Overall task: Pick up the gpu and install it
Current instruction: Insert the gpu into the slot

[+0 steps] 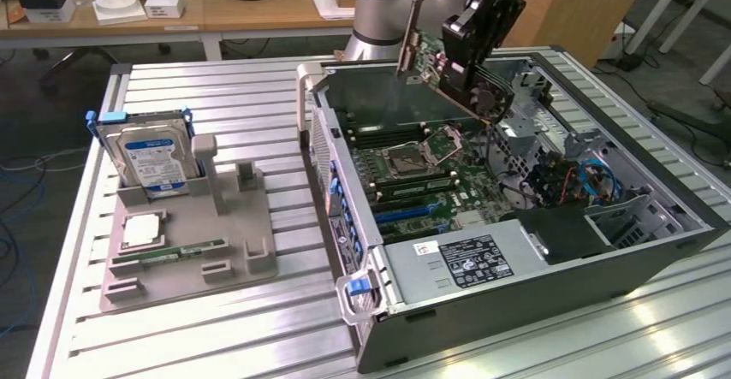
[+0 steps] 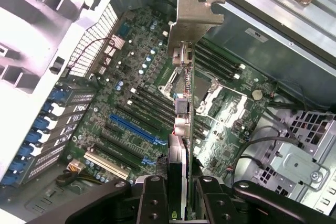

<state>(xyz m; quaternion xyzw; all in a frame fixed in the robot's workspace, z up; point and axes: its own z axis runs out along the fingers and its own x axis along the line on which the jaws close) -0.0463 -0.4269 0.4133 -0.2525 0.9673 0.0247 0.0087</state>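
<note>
GPU [image 1: 425, 62] is pinched edge-on by the hand [image 1: 481, 90], bracket end left free, and is held clear above the open computer case [image 1: 491, 306] near the far edge of the desk [image 1: 228, 332], evidently for lining up with slots on the motherboard [image 1: 425, 178].

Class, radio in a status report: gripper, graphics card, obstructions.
Black gripper shut on dark circuit card with silvery bracket. Card held above motherboard in open grey computer case, unseated. Nothing seen over long blue slot.
</note>
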